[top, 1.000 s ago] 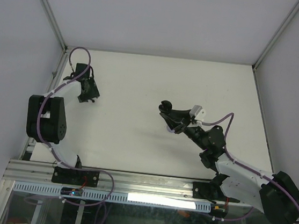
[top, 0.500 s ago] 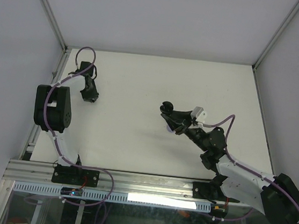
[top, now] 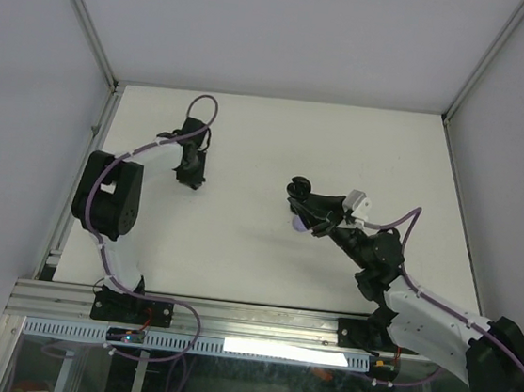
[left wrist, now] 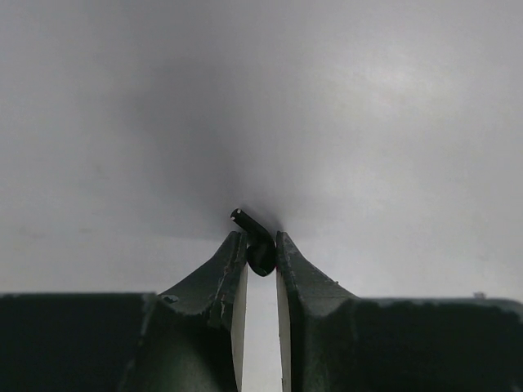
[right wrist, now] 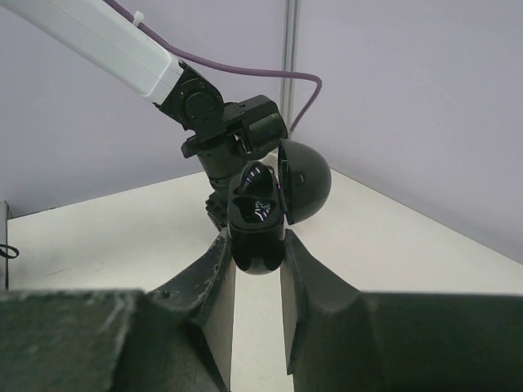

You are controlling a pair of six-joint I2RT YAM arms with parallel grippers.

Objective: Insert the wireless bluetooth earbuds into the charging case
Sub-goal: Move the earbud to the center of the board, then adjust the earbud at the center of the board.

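white table [top: 343,148], pale walls [top: 262,26], metal posts [top: 85,15], charging case [right wrist: 257,219] held above

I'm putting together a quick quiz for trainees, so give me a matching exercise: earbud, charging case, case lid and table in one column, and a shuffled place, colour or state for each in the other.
Column one:
1. earbud
2. charging case
3. case lid
4. table

Column two:
A. white
B. swung open
C. pinched in the left gripper
D. held in the right gripper

Pairs: 1-C, 2-D, 3-B, 4-A
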